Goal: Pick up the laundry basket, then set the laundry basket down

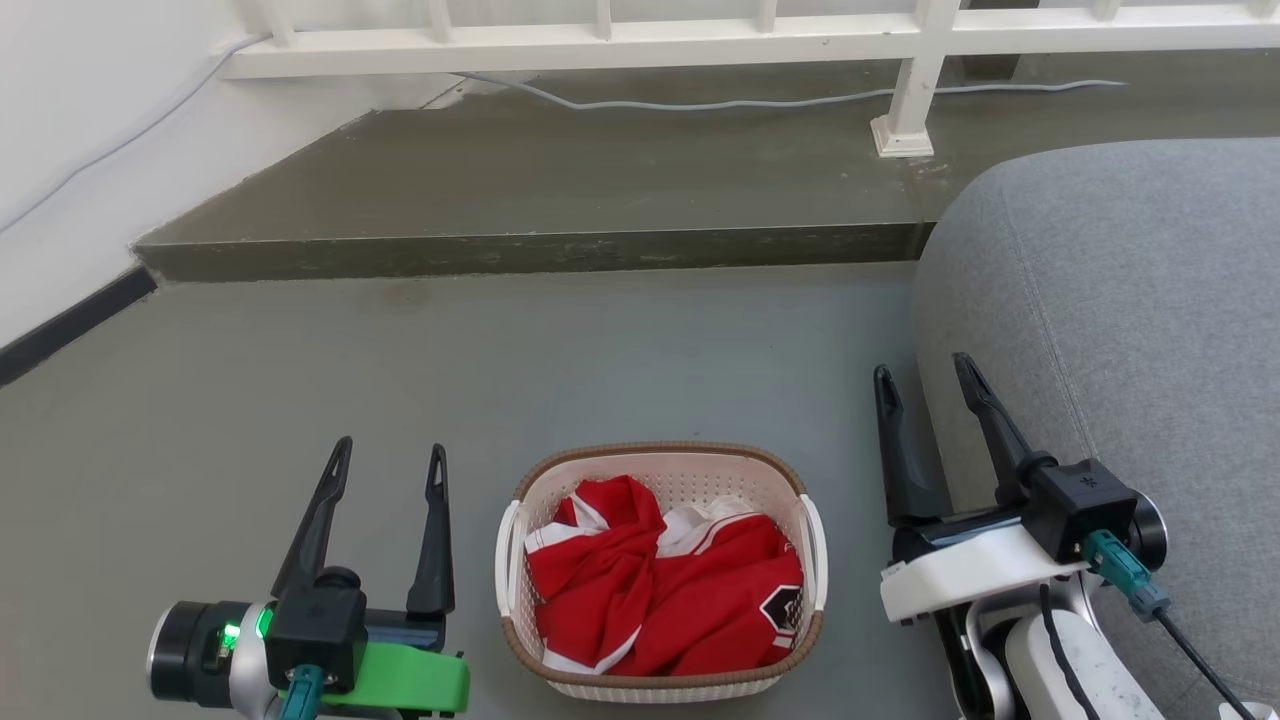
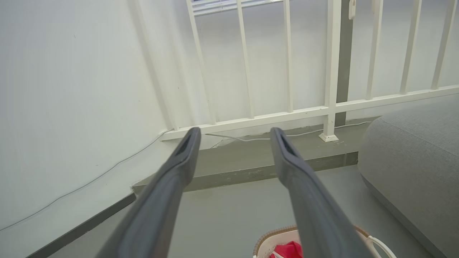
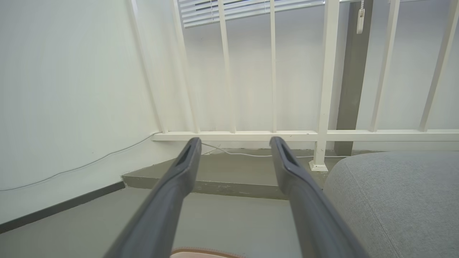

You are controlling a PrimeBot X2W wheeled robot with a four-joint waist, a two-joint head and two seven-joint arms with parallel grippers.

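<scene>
I find the basket (image 1: 655,449) on the floor (image 1: 600,350) between my left gripper (image 1: 391,450) and right gripper (image 1: 922,368), both spread wide and empty, so I judge each should descend level onto the side handles (image 1: 818,550) before closing together.

The grey floor (image 1: 500,380) carried the laundry basket (image 1: 690,478), which stood upright on it near the bottom of the head view. A grey upholstered seat (image 1: 1130,300) rested on the floor just beside the basket's right. Farther off rose a low step (image 1: 560,180), bearing a white railing post (image 1: 905,110) and a pale cable (image 1: 700,103).
</scene>
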